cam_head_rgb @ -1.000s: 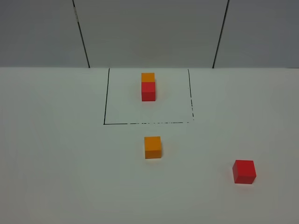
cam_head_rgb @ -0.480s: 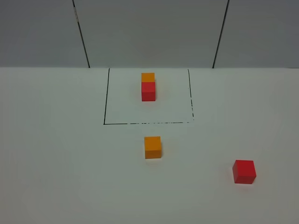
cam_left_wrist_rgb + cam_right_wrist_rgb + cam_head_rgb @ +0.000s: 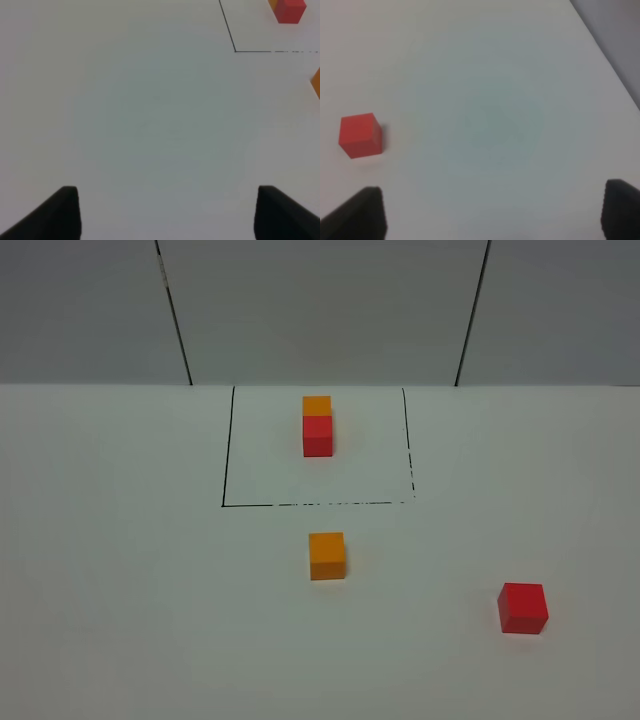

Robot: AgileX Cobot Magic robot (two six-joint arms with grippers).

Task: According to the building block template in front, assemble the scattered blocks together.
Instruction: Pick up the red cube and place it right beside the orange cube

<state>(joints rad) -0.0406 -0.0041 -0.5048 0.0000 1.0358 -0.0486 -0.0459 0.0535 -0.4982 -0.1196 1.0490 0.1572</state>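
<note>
1. Where the white bench (image 3: 120,620) runs back toward the grey wall (image 3: 320,300), the building block template (image 3: 317,426) sits inside a thin black square (image 3: 227,455) drawn on the surface. Its orange half is on the far side and its red half on the near side, and the two touch face to face as a short bar.
2. This template stands in the far half of the square, roughly midway between the side lines and clear of all of them.
3. Outside the square lies the loose orange cube (image 3: 327,556), just in front of the near line (which breaks into dashes toward the right) and almost in line with the template.
4. Well apart from it lies the loose red cube (image 3: 523,608), nearer the camera and off to the right, beyond the square's right line.
5. Over bare bench, the left pincer (image 3: 167,195) is released, its two dark fingertips spread wide and holding nothing. Its wrist view catches the square's near-left corner, the template's red end and a sliver of the loose orange cube at the picture's edge.
6. Likewise released, the right pincer (image 3: 494,192) has its tips wide apart and empty. The loose red cube lies ahead of it and off to one side, not between the tips.
</note>
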